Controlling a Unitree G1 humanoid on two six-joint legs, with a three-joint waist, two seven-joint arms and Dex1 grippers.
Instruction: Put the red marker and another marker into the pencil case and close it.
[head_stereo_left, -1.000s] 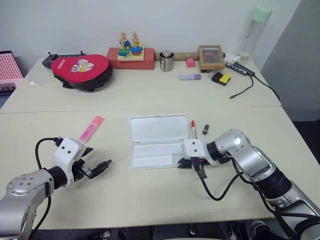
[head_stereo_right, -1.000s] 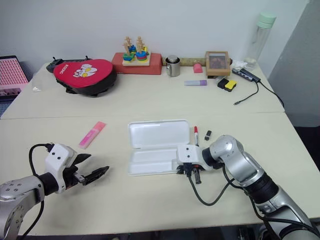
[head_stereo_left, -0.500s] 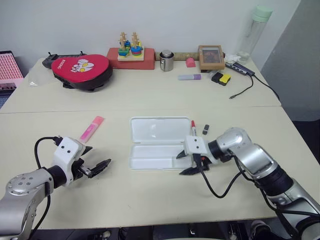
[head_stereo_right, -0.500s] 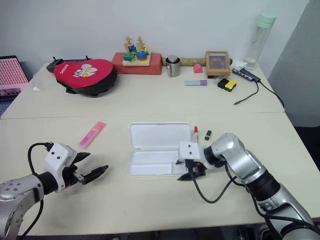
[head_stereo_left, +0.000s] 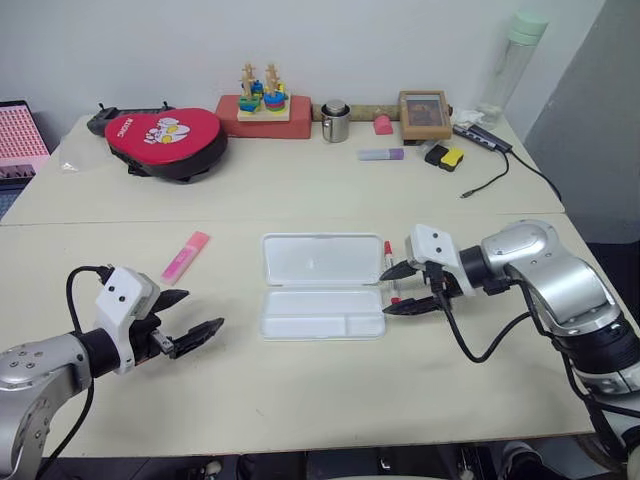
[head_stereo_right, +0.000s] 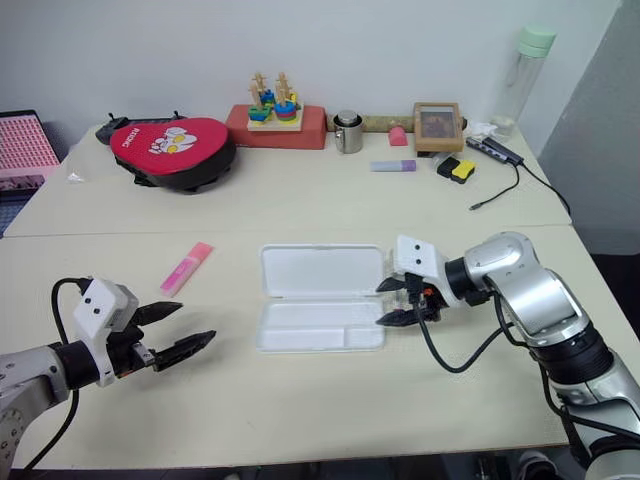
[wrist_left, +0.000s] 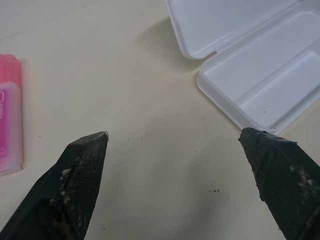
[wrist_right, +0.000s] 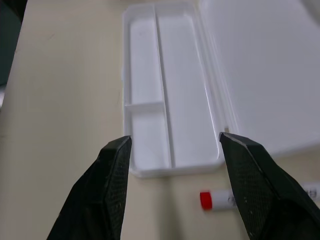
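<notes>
The pencil case (head_stereo_left: 320, 262) lies open in the middle of the table, lid flat behind its empty divided tray (wrist_right: 181, 125). The red marker (head_stereo_left: 388, 262) lies on the table just right of the case, with its red end (wrist_right: 206, 198) below my right gripper. My right gripper (head_stereo_left: 388, 293) hovers open at the case's right end, pointing left along the tray, with nothing between its fingers. The pink highlighter (head_stereo_left: 185, 256) lies left of the case. My left gripper (head_stereo_left: 200, 312) is open in front of the highlighter (wrist_left: 10, 115), apart from it and from the case.
Along the table's back edge are a red pouch (head_stereo_left: 165, 140), a wooden stacking toy (head_stereo_left: 258, 95), a metal cup (head_stereo_left: 333, 122), a lilac marker (head_stereo_left: 380, 154), a picture frame (head_stereo_left: 423, 113), a yellow-and-black object (head_stereo_left: 443, 156), a cable (head_stereo_left: 495, 165) and a bottle (head_stereo_left: 505, 60).
My right gripper went from shut at the case's front right corner to open, and rose and moved right. The left gripper stayed open and lifted slightly.
</notes>
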